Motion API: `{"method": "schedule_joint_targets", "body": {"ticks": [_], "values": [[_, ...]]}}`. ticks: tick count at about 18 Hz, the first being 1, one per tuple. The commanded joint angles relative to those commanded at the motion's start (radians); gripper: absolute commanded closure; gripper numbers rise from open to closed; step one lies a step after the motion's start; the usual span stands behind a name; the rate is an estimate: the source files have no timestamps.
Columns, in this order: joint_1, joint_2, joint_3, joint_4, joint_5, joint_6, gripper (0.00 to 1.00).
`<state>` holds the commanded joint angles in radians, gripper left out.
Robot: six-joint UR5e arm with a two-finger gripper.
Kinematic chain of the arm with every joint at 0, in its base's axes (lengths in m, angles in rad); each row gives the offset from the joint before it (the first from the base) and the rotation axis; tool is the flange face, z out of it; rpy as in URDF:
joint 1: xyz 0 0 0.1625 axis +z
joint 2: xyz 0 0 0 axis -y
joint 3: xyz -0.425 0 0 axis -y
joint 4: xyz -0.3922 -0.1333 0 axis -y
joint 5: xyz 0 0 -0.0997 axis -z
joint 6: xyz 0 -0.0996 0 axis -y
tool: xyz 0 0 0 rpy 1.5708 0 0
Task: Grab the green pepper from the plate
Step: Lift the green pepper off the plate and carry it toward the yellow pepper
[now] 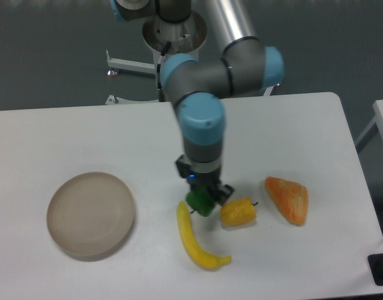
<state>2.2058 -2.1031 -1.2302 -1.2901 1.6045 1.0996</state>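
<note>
My gripper [202, 199] is shut on the green pepper [199, 202], a small glossy green lump that shows just under the fingers. It hangs over the white table between the yellow banana and the yellow pepper, well to the right of the plate. The plate [91, 214], a round beige-grey dish with a raised rim, sits at the front left with nothing in it. The arm's wrist stands upright above the pepper and hides its top.
A yellow banana [196, 240] lies just below and left of the gripper. A yellow pepper [238, 212] sits right beside the green one, and an orange wedge-shaped piece [288, 199] lies farther right. The arm's base column [175, 31] stands at the back.
</note>
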Motion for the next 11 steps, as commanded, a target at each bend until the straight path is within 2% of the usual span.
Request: {"method": "schedule_joint_targets", "body": {"ticks": [5,11], "values": [[0.028,-0.014,0.028,-0.008,0.000,0.020,0.60],[0.028,-0.014,0.028,-0.008,-0.002,0.020,0.60]]}}
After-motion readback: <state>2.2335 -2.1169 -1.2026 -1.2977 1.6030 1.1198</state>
